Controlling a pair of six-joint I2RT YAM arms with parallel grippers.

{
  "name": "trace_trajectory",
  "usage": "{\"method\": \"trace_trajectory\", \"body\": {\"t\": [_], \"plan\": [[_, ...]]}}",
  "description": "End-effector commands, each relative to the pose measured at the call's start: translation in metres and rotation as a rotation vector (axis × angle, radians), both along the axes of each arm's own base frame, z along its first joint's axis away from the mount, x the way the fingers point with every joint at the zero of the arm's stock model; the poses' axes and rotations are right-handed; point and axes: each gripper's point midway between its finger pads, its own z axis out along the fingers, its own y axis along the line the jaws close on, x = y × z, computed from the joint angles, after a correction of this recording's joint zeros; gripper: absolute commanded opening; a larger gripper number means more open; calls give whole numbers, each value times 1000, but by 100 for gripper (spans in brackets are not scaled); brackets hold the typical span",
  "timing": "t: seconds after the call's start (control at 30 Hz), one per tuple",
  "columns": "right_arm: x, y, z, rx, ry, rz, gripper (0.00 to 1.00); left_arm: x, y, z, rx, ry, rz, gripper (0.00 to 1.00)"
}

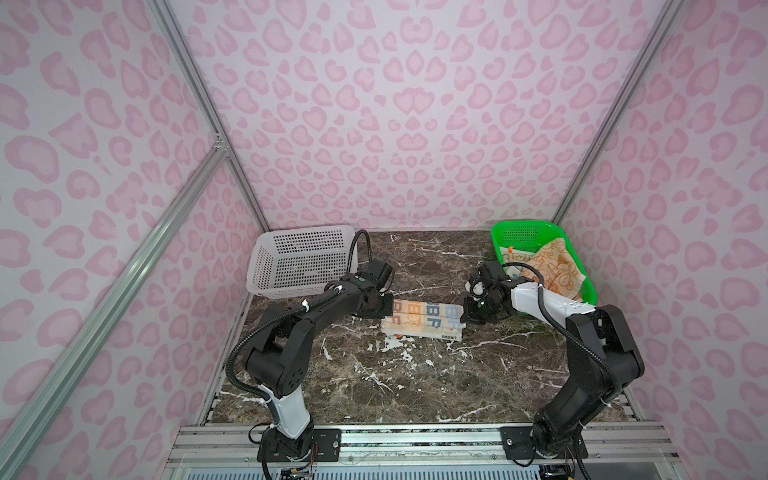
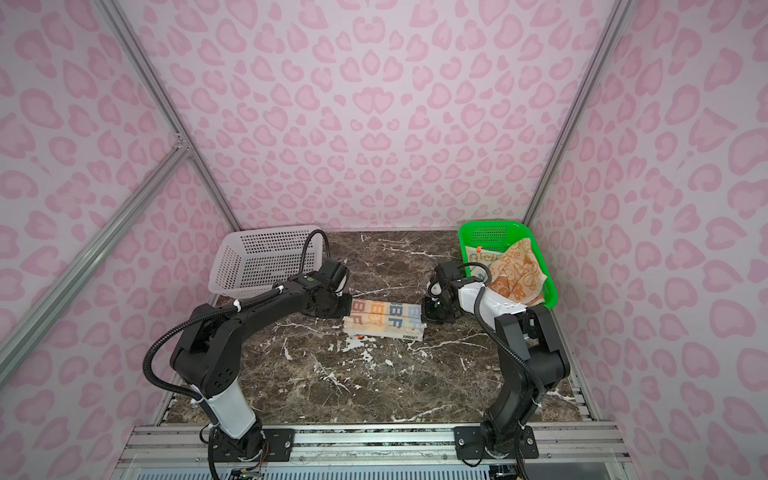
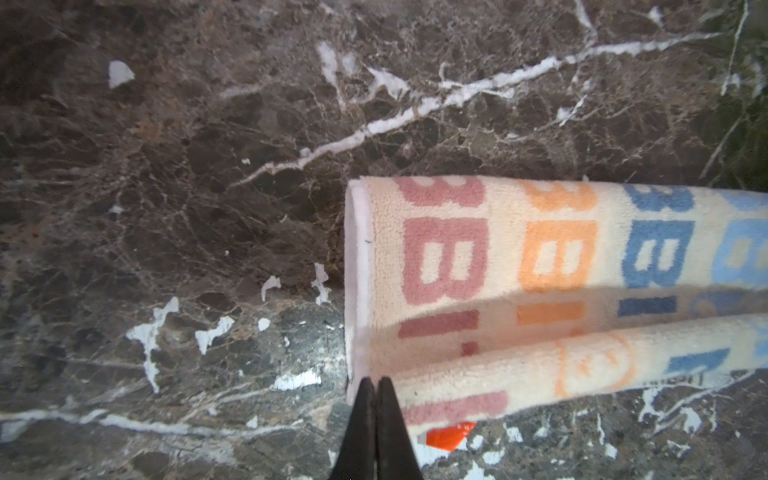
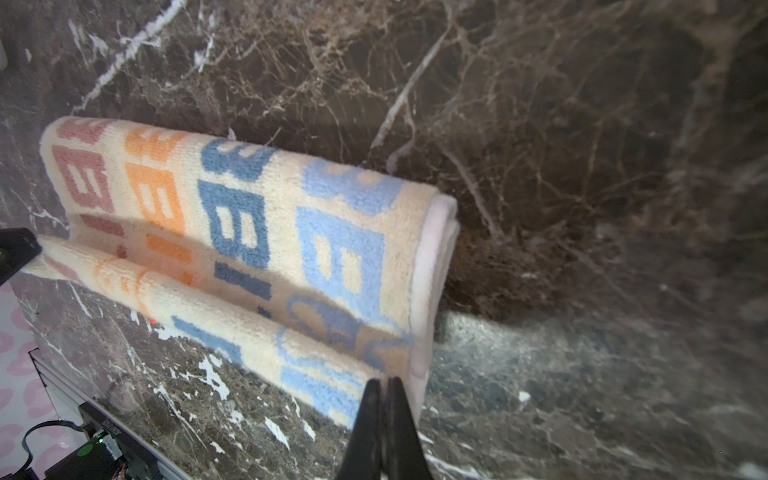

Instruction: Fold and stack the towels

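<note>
The cream towel with orange, blue and pink letters lies mid-table as a long strip. My left gripper is shut on the near corner at its left end. At the right end, my right gripper is shut on the other near corner. In both wrist views the near edge of the cream towel is raised as a flap that shades the layer below. An orange towel with cream bunnies lies crumpled in the green basket, over a paler cloth.
The green basket stands at the back right, close behind my right arm. A white perforated basket stands at the back left. The marble table stretches out in front of the towel. An orange tag peeks from under the towel.
</note>
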Motion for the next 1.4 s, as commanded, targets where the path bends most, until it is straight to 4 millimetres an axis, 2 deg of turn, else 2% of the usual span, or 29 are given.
{"method": "trace_trajectory", "body": {"t": [0.0, 0.2, 0.3, 0.37, 0.47, 0.5, 0.53, 0.7, 0.77, 0.83, 0.93, 1.03, 1.27, 1.33, 1.37], "plan": [[-3, -3, -12, -35, 14, -5, 0, 0, 5, -10, 30, 5, 22, 4], [-11, 2, -19, -47, 23, 8, 0, 2, 7, -17, 54, 15, 21, 4], [-12, 1, -17, -47, 16, 5, 5, 3, 5, -15, 50, 11, 18, 7], [-12, 1, -13, -54, 7, 6, 12, 3, 4, -10, 45, 5, 17, 12], [-12, 1, -1, -66, -9, 23, 25, 3, 0, 5, 13, -17, 3, 30], [-11, 3, 6, -69, -25, 28, 32, 3, -3, 14, -7, -34, -4, 42], [-11, 4, 14, -68, -43, 33, 39, 4, -5, 24, -25, -53, -7, 49], [-5, 19, 47, 16, -112, 23, 63, 6, -26, 66, -168, -88, 0, 66], [-3, 28, 50, 80, -118, 7, 71, 6, -43, 75, -270, -70, 15, 74], [-3, 40, 48, 160, -104, -6, 77, 3, -61, 78, -376, -41, 26, 76], [-9, 50, 36, 209, -70, -18, 86, -5, -80, 72, -440, -3, 22, 79], [-18, 54, 23, 245, -36, -30, 91, -16, -84, 51, -415, 42, 15, 80], [-33, 47, -5, 209, 13, -30, 96, -37, -60, -4, -301, 127, 42, 83], [-33, 44, -9, 191, 19, -25, 96, -40, -56, -11, -272, 135, 33, 99], [-32, 44, -10, 187, 18, -22, 97, -40, -55, -12, -260, 137, 30, 98]]}}
